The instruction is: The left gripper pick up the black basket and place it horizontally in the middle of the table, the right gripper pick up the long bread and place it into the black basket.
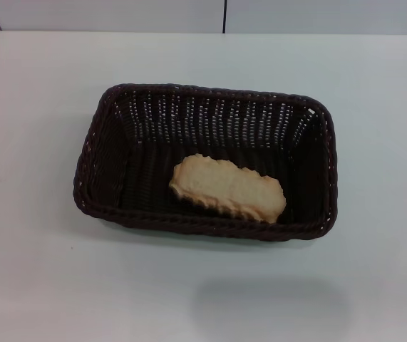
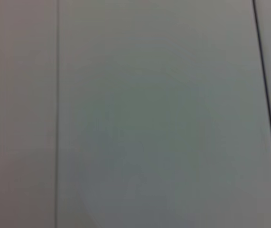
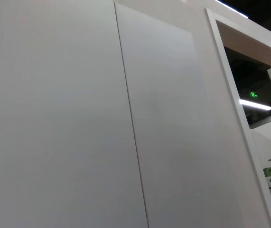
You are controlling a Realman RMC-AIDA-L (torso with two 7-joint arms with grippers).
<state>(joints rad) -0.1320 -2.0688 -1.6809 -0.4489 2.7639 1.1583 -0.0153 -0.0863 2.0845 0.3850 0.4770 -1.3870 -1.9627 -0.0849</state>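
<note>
Head view, left to right: the table (image 1: 32,285) is bare white at 9 o'clock; the black basket (image 1: 96,174) sits at centre, long side running 9 to 3, slightly skewed; the long bread (image 1: 228,188) lies inside it, toward the 5 o'clock part of the floor, pale flat side up, its near edge close against the front wall. Table bare again at 3 o'clock.

I see neither gripper anywhere. The left wrist view shows only a plain grey panel with thin dark seams; the right wrist view shows white wall panels, a dark window opening and a bit of green plant at the edge. Both cameras look away from the table, so I judge both arms are parked — but I cannot tell whether the fingers of either are released or clenched.

Judgement: both placements look done.

Risks from here:
- I have no sight of the arms. Any further command is blind; an arm swinging back over the table could clip the basket rim and drag it off centre.
- Bread sits off-centre against the front wall — a knock to the basket could tip it onto the sloping side.
- Basket's skew may fail a strict "horizontal" check; correcting it means re-gripping open weave, which could snag a finger.
</note>
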